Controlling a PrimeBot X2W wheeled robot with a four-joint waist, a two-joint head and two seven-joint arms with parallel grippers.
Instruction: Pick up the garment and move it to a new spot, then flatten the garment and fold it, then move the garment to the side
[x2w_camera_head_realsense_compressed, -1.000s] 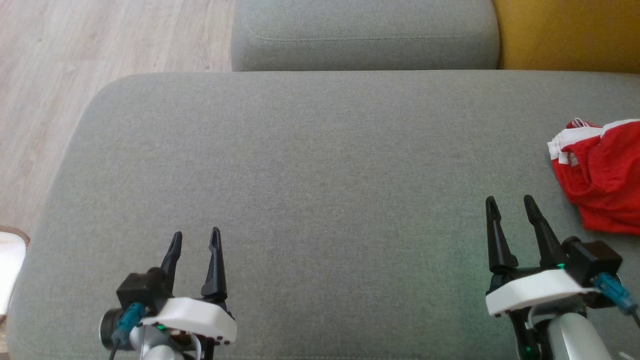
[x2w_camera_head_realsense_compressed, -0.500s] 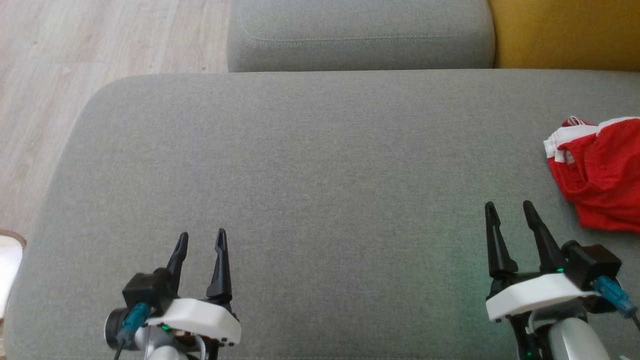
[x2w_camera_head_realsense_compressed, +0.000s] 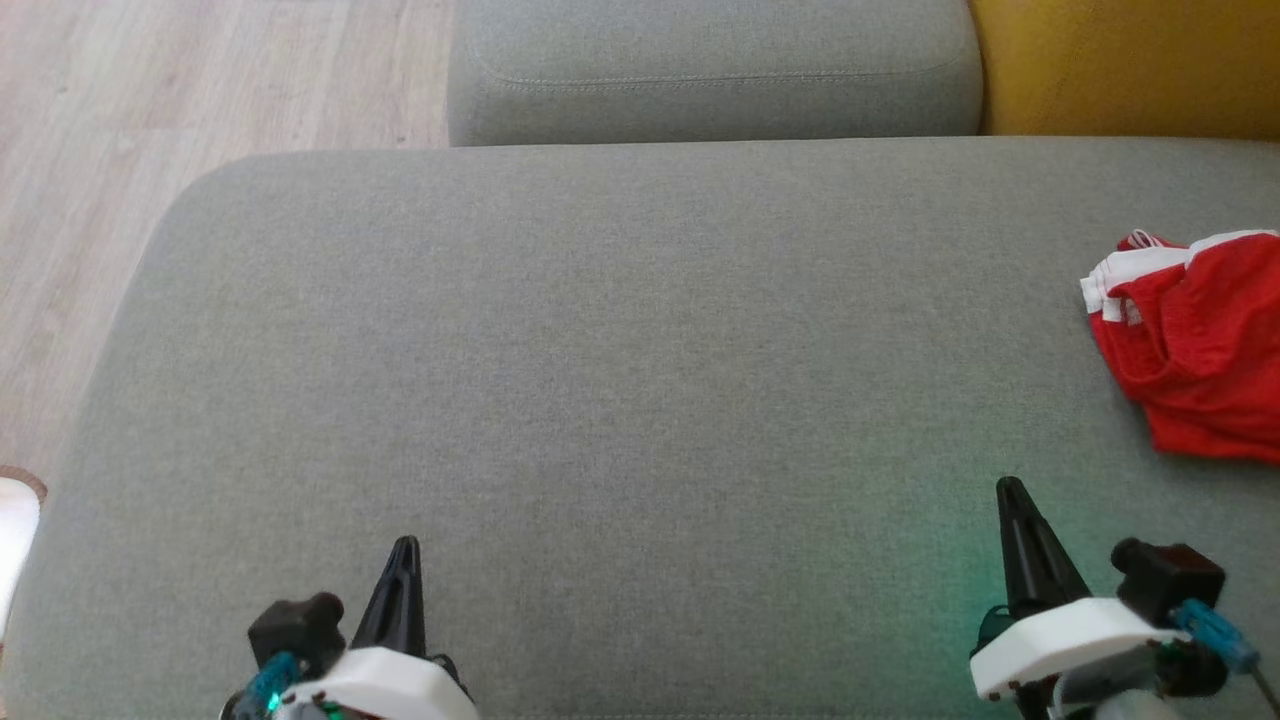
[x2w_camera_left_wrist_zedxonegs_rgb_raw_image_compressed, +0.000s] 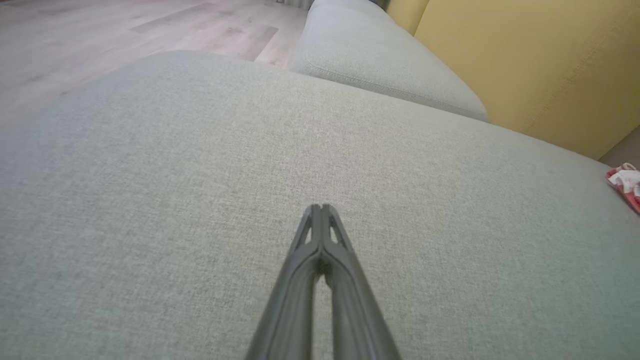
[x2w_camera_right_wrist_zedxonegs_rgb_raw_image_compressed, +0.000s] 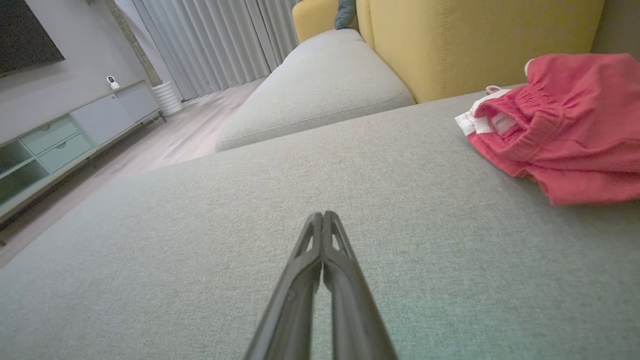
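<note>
The garment (x2w_camera_head_realsense_compressed: 1200, 350) is a crumpled red piece with white trim, lying at the right edge of the grey cushion (x2w_camera_head_realsense_compressed: 640, 350). It also lies at the upper right in the right wrist view (x2w_camera_right_wrist_zedxonegs_rgb_raw_image_compressed: 565, 130), and a sliver of the garment (x2w_camera_left_wrist_zedxonegs_rgb_raw_image_compressed: 625, 182) shows far right in the left wrist view. My left gripper (x2w_camera_head_realsense_compressed: 405, 548) sits low at the front left, shut with nothing in it, its fingertips pressed together above the cushion (x2w_camera_left_wrist_zedxonegs_rgb_raw_image_compressed: 320, 207). My right gripper (x2w_camera_head_realsense_compressed: 1010, 488) is shut and empty at the front right, well short of the garment; its closed tips (x2w_camera_right_wrist_zedxonegs_rgb_raw_image_compressed: 322, 215) hover over bare fabric.
A second grey cushion (x2w_camera_head_realsense_compressed: 710, 70) lies behind the first, with a yellow sofa back (x2w_camera_head_realsense_compressed: 1130, 65) to its right. Wooden floor (x2w_camera_head_realsense_compressed: 150, 120) runs along the left. The right wrist view shows a low pale cabinet (x2w_camera_right_wrist_zedxonegs_rgb_raw_image_compressed: 75, 135) and curtains (x2w_camera_right_wrist_zedxonegs_rgb_raw_image_compressed: 220, 40).
Both grippers have closed from open to shut and drawn back toward the bottom edge of the head view. The garment has not moved; the camera shifted slightly.
</note>
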